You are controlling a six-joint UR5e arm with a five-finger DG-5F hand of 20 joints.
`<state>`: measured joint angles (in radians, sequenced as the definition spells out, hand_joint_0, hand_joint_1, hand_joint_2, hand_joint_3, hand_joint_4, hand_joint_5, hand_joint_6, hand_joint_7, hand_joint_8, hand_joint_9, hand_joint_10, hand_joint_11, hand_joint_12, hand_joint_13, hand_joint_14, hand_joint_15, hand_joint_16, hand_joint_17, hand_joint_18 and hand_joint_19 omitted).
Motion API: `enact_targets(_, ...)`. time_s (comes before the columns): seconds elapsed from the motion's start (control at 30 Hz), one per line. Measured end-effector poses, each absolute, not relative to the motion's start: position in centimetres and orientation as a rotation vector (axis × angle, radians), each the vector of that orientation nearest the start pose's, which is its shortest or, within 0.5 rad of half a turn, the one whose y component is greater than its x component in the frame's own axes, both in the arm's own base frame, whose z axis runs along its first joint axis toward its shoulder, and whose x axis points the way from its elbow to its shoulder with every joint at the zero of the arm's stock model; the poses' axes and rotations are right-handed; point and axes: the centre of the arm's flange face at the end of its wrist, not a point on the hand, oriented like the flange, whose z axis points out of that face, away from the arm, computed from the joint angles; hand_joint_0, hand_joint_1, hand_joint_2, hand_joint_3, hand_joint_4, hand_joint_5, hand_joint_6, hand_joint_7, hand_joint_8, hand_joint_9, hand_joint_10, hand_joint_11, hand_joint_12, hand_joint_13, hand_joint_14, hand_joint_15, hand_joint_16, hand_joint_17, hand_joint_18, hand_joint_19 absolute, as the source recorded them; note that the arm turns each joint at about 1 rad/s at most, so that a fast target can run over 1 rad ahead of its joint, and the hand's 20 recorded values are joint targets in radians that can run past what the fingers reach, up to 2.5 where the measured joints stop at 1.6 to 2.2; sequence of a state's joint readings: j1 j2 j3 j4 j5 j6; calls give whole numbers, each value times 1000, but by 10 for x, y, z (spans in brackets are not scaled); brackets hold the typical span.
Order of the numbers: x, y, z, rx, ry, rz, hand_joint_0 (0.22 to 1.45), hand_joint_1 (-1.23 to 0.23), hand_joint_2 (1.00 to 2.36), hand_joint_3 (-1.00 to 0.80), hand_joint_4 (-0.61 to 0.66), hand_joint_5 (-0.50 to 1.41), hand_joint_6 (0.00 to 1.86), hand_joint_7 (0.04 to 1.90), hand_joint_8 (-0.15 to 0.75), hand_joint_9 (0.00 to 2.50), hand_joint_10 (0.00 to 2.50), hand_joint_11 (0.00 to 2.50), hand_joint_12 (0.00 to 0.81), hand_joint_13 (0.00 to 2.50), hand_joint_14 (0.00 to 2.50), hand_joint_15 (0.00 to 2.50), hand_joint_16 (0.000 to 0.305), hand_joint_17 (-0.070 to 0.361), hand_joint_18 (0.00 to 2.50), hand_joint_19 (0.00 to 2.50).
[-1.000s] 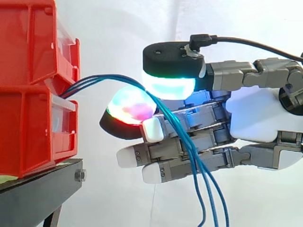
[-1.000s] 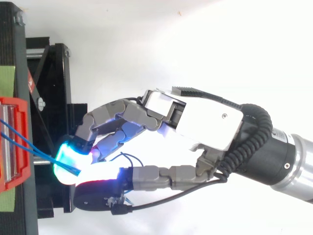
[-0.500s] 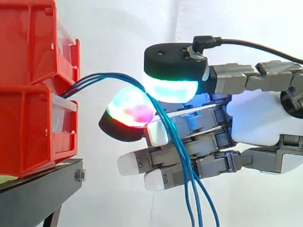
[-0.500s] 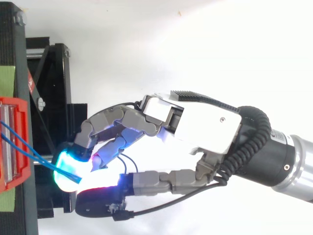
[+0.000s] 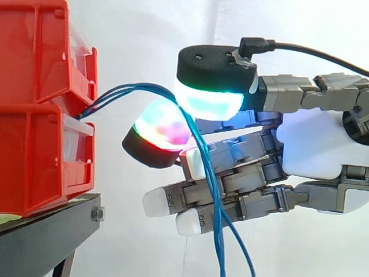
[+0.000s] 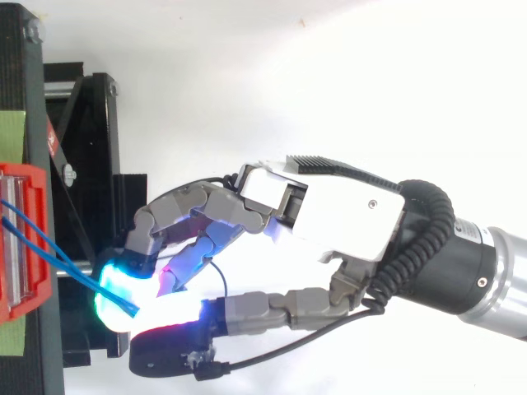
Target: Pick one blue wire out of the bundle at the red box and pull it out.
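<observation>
Stacked red bins stand at the left on a black stand. Three blue wires come out between the bins, arch to the right and run in between two glowing fingertips. Below these the wires hang down in front of the other fingers. My hand reaches in from the right, level with the bins, and pinches the wires between a cyan-green pad above and a red-green pad below. From above, the wires lead from the red box to the pinching pads of the hand.
A black frame with a bolt stands beside the red box. A white curtain hangs behind everything. The other fingers lie straight below the pinch, pointing at the lower bin, with a gap left to it.
My hand has moved a little sideways with the wires held in the pinch. The hanging wire ends have swung left and drawn closer together. The arch at the bins stands slightly higher.
</observation>
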<state>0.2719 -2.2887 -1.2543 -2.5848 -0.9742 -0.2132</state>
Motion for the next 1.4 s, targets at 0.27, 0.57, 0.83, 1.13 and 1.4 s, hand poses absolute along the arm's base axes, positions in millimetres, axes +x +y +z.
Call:
enact_targets(0.27, 761, 15, 243, 1167, 957, 911, 651, -812, 1006, -59, 281, -161, 858, 939, 322, 978, 19, 642, 423, 609, 14, 352, 66, 149, 511, 454)
enact_targets(0.57, 761, 14, 243, 1166, 960, 911, 632, -695, 1104, -53, 428, -96, 683, 964, 331, 1031, 22, 627, 434, 617, 14, 355, 69, 156, 512, 469)
enact_targets(0.83, 761, 12, 243, 1166, 959, 909, 628, -786, 1011, -48, 403, -142, 813, 762, 328, 987, 23, 737, 424, 604, 14, 362, 65, 146, 499, 470)
enact_targets(1.13, 761, 11, 243, 1166, 958, 906, 589, -775, 1012, -324, 208, -125, 900, 825, 288, 1049, 27, 782, 381, 594, 16, 378, 56, 126, 456, 500)
enact_targets(1.4, 761, 10, 243, 1167, 957, 905, 660, -838, 1019, -197, 15, -146, 946, 827, 287, 1051, 26, 839, 379, 616, 17, 366, 55, 123, 500, 479)
